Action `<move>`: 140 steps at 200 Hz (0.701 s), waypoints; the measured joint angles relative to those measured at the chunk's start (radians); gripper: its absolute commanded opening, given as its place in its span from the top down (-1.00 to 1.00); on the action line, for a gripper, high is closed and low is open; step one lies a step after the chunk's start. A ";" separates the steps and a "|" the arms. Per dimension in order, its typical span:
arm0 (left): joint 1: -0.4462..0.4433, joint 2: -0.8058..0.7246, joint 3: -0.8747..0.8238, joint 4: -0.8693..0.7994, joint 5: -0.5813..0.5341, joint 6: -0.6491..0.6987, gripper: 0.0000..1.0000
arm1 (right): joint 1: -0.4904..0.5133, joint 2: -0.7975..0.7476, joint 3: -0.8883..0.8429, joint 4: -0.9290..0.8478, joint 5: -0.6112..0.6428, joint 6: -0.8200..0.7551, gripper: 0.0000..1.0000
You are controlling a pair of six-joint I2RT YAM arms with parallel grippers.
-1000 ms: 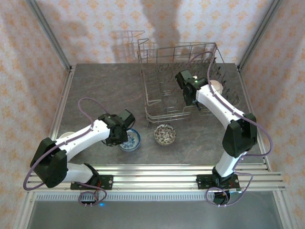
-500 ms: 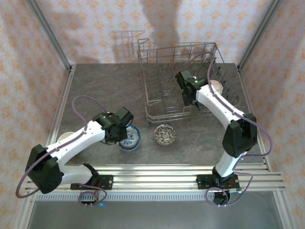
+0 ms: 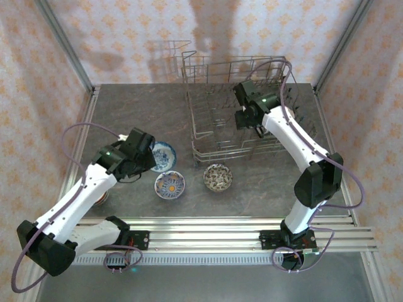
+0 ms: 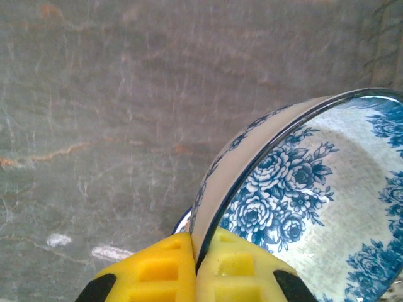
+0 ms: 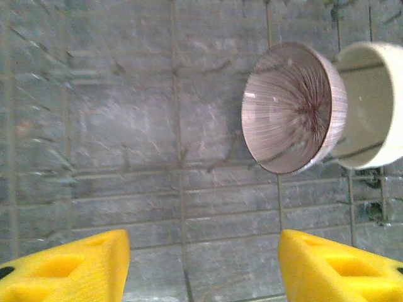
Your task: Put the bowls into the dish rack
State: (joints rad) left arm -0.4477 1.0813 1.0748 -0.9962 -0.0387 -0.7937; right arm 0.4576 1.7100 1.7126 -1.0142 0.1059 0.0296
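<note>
- Top view: the left gripper [image 3: 151, 158] holds a blue-and-white bowl [image 3: 165, 155] left of the dish rack [image 3: 227, 151]. More wait on the table [image 3: 126, 113]: an orange-centred bowl [image 3: 170, 185], a speckled bowl [image 3: 218, 177] and at least one beside the left arm.
- Left wrist: its pads are clamped on this bowl's rim, and the bowl is tilted.
- Right wrist: the right gripper [image 5: 201, 264] is open and empty above the rack. Two bowls are loaded, a pinkish bowl [image 5: 293, 107] and a cream bowl [image 5: 371, 107]. I judge at least three are left.
</note>
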 measured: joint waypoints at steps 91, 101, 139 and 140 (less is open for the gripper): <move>0.086 0.277 0.501 0.023 0.032 0.179 1.00 | 0.003 0.053 0.246 0.010 -0.282 -0.026 -0.09; 0.088 0.320 0.559 0.027 0.054 0.198 1.00 | 0.003 0.053 0.252 0.019 -0.321 -0.033 -0.08; 0.088 0.500 0.804 0.018 0.119 0.273 1.00 | 0.010 0.052 0.285 0.040 -0.459 -0.061 -0.08; 0.088 0.504 0.809 0.018 0.120 0.274 1.00 | 0.010 0.051 0.285 0.042 -0.464 -0.060 -0.08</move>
State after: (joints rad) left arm -0.3599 1.5852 1.8835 -0.9783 0.0811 -0.5198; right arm 0.4675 1.7615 1.9980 -0.9726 -0.3580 -0.0307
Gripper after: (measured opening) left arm 0.046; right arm 0.541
